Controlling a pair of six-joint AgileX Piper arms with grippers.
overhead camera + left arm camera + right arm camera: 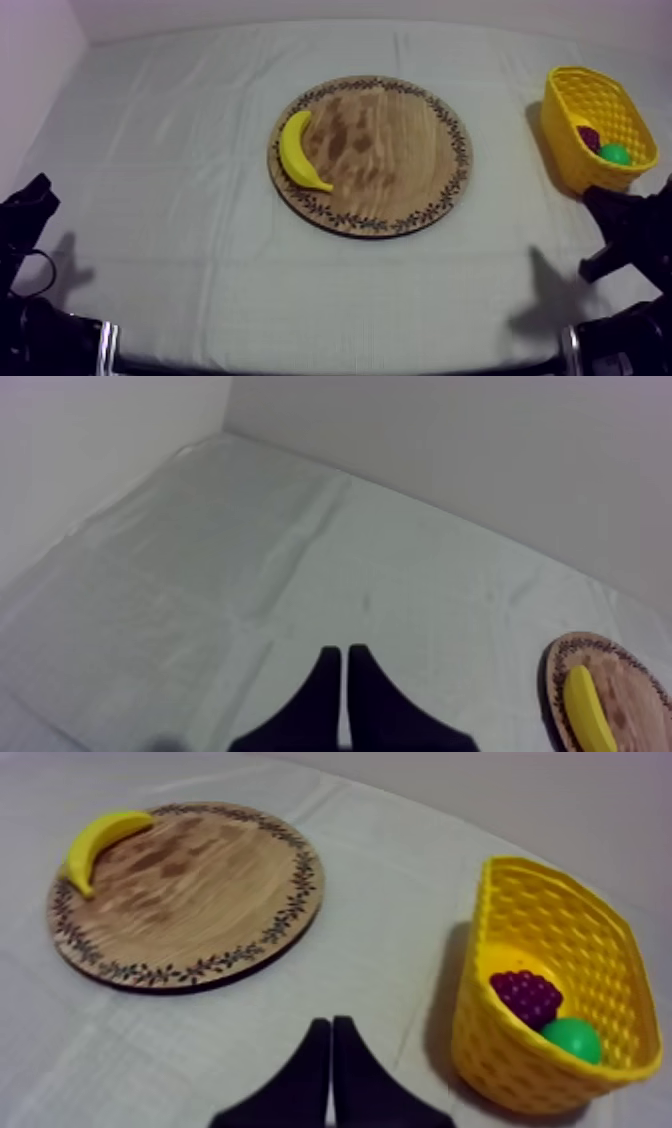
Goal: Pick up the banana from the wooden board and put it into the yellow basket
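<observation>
Grey-white cloth over table [180,150]. At ctr, flat on cloth: round wooden board [390,150] w/ patterned rim. At right side, upright, well apart from board: yellow basket [570,130]. Low at left edge, well apart from board: left gripper [345,676], fingers pressed together in narrow wedge, closed on nothing. Low at right edge, near basket: right gripper [331,1047], likewise closed, empty. On board, along its left rim, untouched: banana [297,155]. Inside basket: bunch of grapes [527,995], w/ smaller green fruit [574,1039] just beside.
</observation>
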